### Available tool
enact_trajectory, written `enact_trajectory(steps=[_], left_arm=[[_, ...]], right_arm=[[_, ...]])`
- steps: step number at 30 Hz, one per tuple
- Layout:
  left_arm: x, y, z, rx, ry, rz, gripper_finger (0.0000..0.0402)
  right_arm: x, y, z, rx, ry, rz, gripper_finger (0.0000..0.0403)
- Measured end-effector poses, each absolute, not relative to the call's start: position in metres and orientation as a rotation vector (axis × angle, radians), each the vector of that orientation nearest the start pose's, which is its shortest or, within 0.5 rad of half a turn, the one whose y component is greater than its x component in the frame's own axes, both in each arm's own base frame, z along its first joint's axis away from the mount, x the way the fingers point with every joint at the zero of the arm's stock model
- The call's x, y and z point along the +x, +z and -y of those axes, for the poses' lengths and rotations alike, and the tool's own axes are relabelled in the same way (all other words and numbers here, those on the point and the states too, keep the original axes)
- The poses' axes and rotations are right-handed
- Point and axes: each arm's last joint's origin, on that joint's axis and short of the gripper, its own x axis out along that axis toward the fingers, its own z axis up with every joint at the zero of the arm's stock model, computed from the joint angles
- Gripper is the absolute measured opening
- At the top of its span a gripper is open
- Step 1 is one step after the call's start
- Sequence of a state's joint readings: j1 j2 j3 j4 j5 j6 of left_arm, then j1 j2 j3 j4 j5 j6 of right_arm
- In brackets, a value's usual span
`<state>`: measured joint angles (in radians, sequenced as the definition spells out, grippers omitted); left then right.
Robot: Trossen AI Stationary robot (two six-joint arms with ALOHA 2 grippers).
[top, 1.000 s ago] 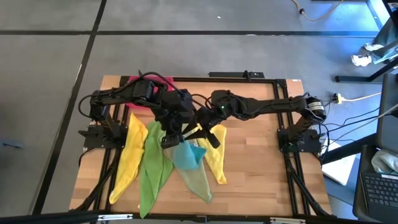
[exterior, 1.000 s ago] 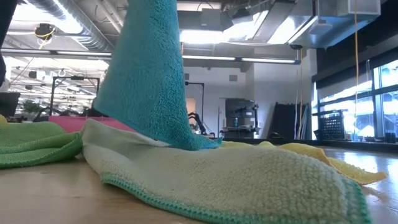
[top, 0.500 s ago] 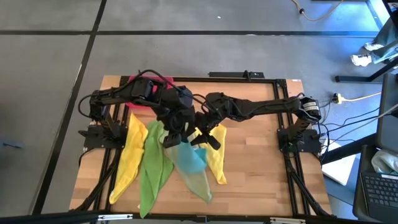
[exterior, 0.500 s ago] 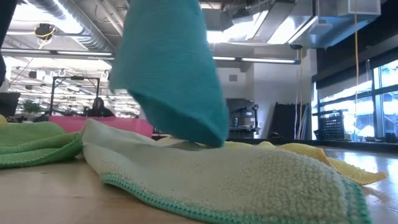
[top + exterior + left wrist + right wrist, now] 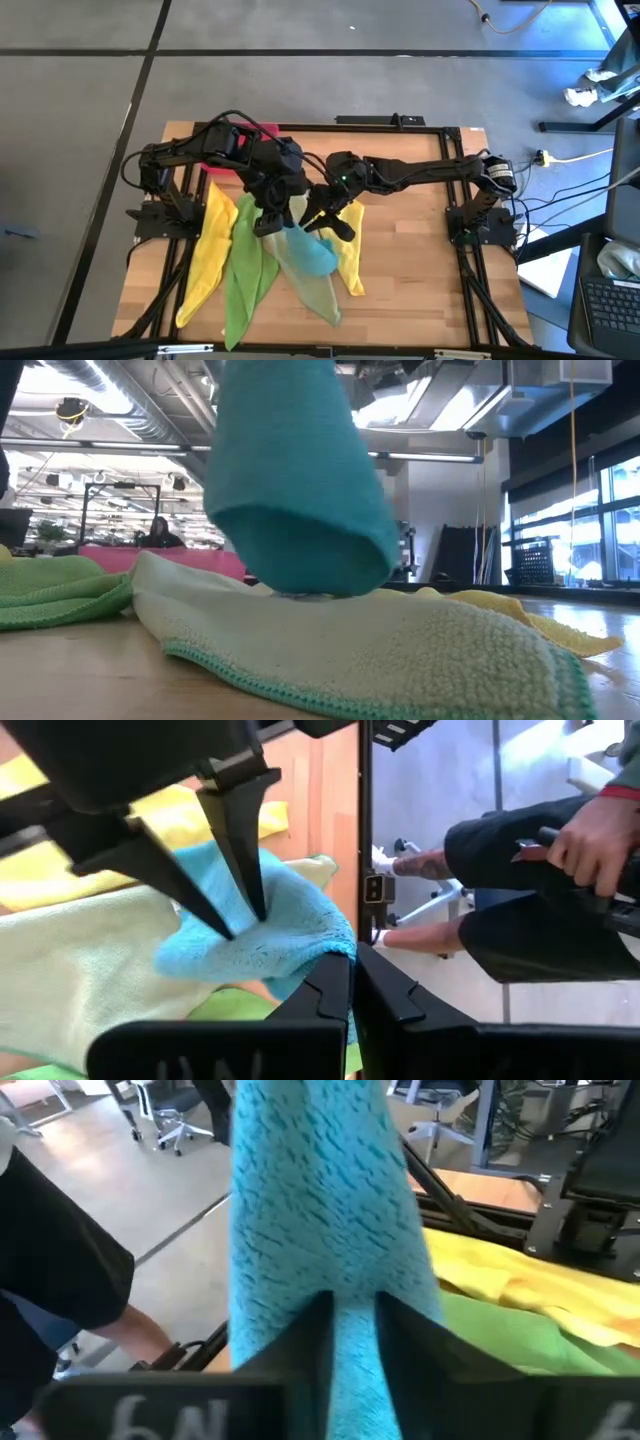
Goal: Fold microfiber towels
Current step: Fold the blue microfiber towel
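The teal towel (image 5: 306, 251) hangs bunched over the middle of the table, and only my left gripper is shut on it. My left gripper (image 5: 266, 220) is at its left and my right gripper (image 5: 320, 216) at its right. In the low view its rounded lower fold (image 5: 300, 565) hangs right at the pale olive-green towel (image 5: 350, 645), which lies flat on the table. A bright green towel (image 5: 245, 270) and two yellow towels (image 5: 204, 252) (image 5: 350, 257) lie spread beside them. My left gripper (image 5: 352, 982) pinches an upper edge of the teal towel (image 5: 332, 948) between its two shut fingers, slanting down from the table's left. The cloth bunches in front of the fingers and hangs below them. One layer or several, I cannot tell. My right gripper (image 5: 355, 1320) is at the teal towel (image 5: 352, 1285), not yet shut on it, coming nearly level from the table's right. In the left wrist view its fingertips (image 5: 243, 910) are still apart at the cloth. The towel rises slack above the fingers and droops below.
A pink-red tray (image 5: 262, 131) sits at the table's far edge behind the left arm. The table's right half (image 5: 420, 270) is bare wood. A seated person (image 5: 560, 870) is beyond the table's edge.
My right gripper has sunk and tipped downward, onto the teal towel. The towel's lower end, which trailed on the pale olive-green towel, has been drawn up into a rounded fold.
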<state>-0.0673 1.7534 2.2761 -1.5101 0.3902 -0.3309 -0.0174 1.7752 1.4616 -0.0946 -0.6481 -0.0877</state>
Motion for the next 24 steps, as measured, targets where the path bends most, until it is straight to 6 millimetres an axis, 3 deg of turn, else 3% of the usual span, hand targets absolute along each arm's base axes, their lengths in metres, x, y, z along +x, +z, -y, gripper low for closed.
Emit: enact_trajectory(steps=[4,8,12,18,21,24], left_arm=[[0.301,0.459,0.032,-0.462,-0.261,-1.048,0.0000],[0.301,0.459,0.034,-0.482,-0.311,-1.051,0.0000],[0.299,0.460,0.041,-0.498,-0.417,-1.067,0.0000],[0.293,0.457,0.051,-0.443,-0.482,-1.116,0.0000],[0.293,0.456,0.050,-0.429,-0.465,-1.115,0.0000],[0.294,0.456,0.048,-0.408,-0.437,-1.110,0.0000]], right_arm=[[0.408,0.304,-0.002,0.044,0.535,-0.408,0.0014],[0.407,0.300,0.013,0.023,0.491,-0.444,0.0011],[0.406,0.303,0.023,-0.008,0.561,-0.389,0.0065],[0.411,0.320,0.027,-0.023,0.598,-0.205,0.0184],[0.414,0.328,0.018,-0.040,0.583,-0.130,0.0226],[0.417,0.332,0.006,-0.035,0.588,-0.087,0.0242]])
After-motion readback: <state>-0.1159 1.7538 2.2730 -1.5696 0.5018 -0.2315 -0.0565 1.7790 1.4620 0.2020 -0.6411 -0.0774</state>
